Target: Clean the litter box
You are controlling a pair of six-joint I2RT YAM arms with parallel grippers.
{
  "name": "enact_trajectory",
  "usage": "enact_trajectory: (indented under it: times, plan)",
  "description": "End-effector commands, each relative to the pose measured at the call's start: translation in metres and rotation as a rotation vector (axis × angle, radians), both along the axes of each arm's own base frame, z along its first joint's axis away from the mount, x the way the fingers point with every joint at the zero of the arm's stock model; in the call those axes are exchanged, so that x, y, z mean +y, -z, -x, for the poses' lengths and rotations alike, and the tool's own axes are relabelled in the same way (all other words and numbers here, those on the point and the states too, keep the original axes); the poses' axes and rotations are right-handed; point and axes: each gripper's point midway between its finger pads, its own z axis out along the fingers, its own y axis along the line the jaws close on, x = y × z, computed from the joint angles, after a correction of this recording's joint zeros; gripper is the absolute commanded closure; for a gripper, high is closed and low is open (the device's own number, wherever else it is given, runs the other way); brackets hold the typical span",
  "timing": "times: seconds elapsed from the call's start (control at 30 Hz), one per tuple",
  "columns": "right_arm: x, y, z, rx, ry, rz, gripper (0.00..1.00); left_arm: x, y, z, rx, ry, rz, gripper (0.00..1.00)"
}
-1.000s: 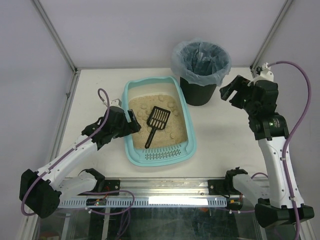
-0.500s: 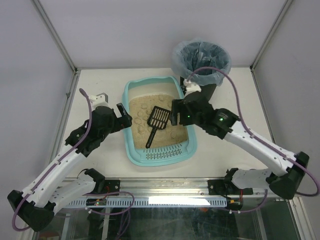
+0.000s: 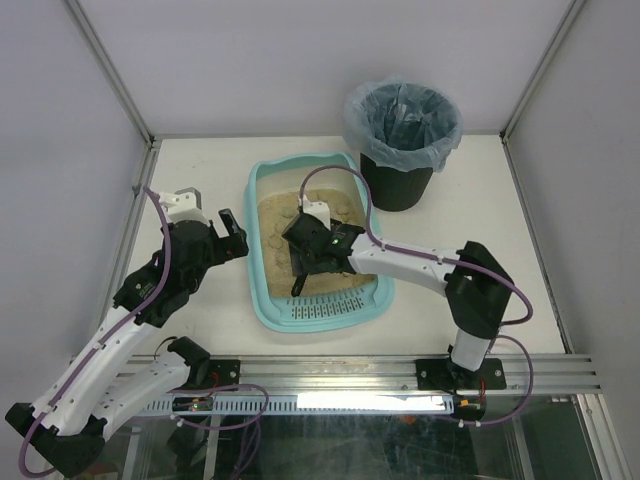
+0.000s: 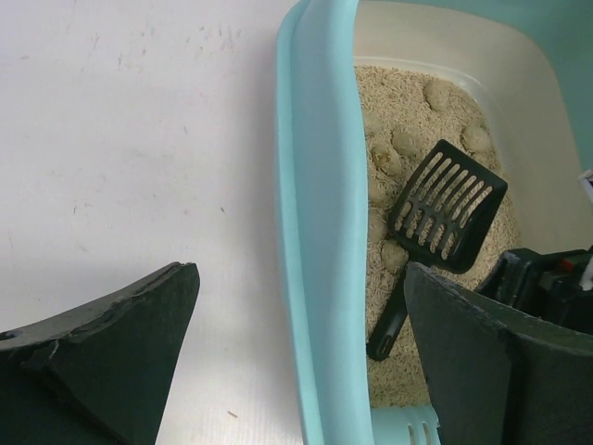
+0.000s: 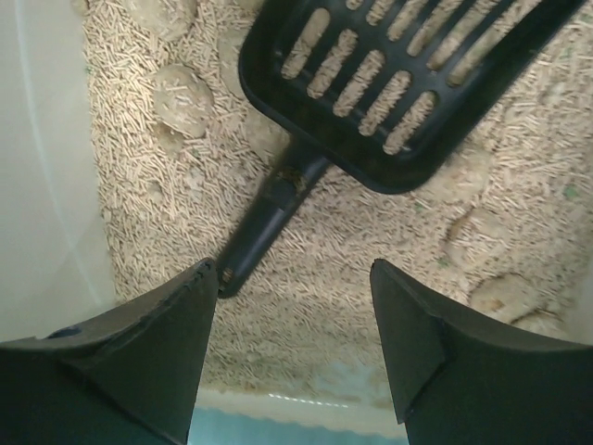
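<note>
While scoop [image 5: 389, 102] lies on litter, right gripper [image 5: 295, 269] hangs above its handle, jaws spread, pinching nothing. Left gripper [image 4: 301, 269] spread wide at left rim of litter box [image 3: 254, 275]. Box sits mid-table [image 3: 200, 170].

Your left gripper [image 3: 232, 235] hangs wide open on the left; your right gripper [image 5: 295, 271] points down mid-scene, jaws parted.

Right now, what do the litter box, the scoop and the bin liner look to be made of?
The litter box: moulded plastic, smooth light teal with a soft sheen on the rim.
The scoop: rigid black plastic, matte, with moulded slots.
The bin liner: thin plastic film, likely; translucent bluish and crinkled over the rim.
</note>
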Motion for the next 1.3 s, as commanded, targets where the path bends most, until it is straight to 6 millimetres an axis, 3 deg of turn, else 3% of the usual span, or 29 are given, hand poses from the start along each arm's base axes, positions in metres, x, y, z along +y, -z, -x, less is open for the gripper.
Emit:
enact_trajectory:
  times: [0.0,0.23,0.4,0.53,0.67,0.93,1.17,1.27]
  plan:
    - [0.034,-0.018,-0.017,-0.052,0.072,-0.105,0.3,0.004,-0.011,-0.002,-0.045,-0.01,-0.021,0.01]
    - [0.037,0.023,-0.02,-0.002,0.108,0.001,0.35,0.007,-0.012,-0.002,-0.052,-0.023,-0.019,0.01]
    - [0.027,0.039,-0.023,0.0,0.137,0.082,0.38,0.007,-0.012,-0.002,-0.052,-0.022,-0.017,0.01]
    - [0.022,0.043,-0.024,-0.005,0.155,0.102,0.48,0.008,-0.014,-0.002,-0.06,-0.032,-0.013,0.01]
    - [0.02,0.031,-0.027,-0.042,0.169,0.078,0.59,0.01,-0.019,0.0,-0.076,-0.041,0.001,0.01]
    - [0.024,-0.017,-0.042,-0.155,0.117,-0.007,0.75,0.011,-0.036,0.003,-0.133,-0.038,0.047,0.01]
    - [0.016,-0.039,-0.062,-0.178,0.077,0.009,0.84,0.012,-0.09,0.011,-0.242,-0.009,0.114,0.01]
    - [0.005,-0.061,-0.07,-0.21,0.058,0.012,0.86,0.014,-0.12,0.015,-0.291,-0.007,0.144,0.01]
